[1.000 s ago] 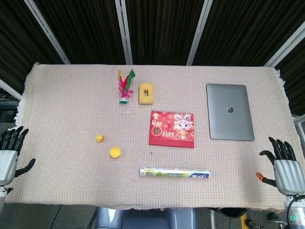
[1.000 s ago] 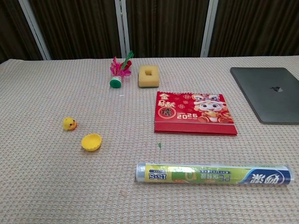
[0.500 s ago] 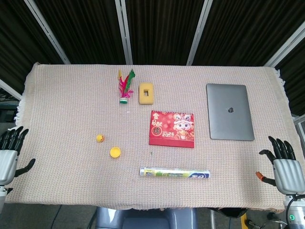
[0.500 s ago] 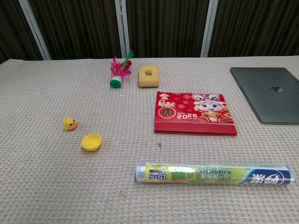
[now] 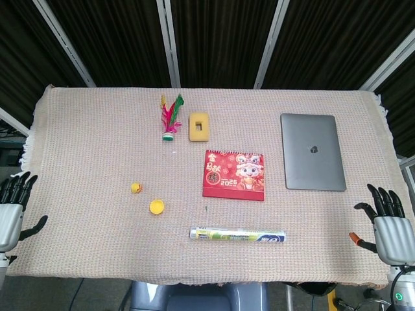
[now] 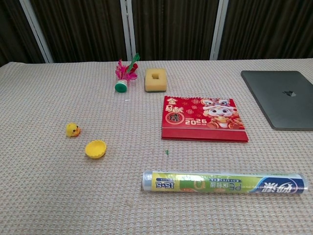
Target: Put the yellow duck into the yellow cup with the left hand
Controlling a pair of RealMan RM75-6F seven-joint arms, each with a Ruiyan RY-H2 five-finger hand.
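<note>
Left hand (image 5: pixel 11 210) sits off the near left edge of the table (image 5: pixel 84 142), fingers spread, holding nothing. Right hand (image 5: pixel 388 223) is parked the same way at the near right corner, fingers apart and empty. Neither shows in the chest view.

Duck (image 6: pixel 73 129) stands upright on the woven cloth, left of centre. Cup (image 6: pixel 96 149) is just beside it, nearer to me and a little to the right, mouth up; it looks shallow with a fluted rim.

Judgement: the duck is tiny, probably light, soft rubber or plastic, and smooth, so it may squirt out of a hard squeeze. I plan to pinch it across the body between thumb and a fingertip, coming from above.

The cup looks light enough to slide or tip if nudged, so I should release from just over the mouth.
</note>
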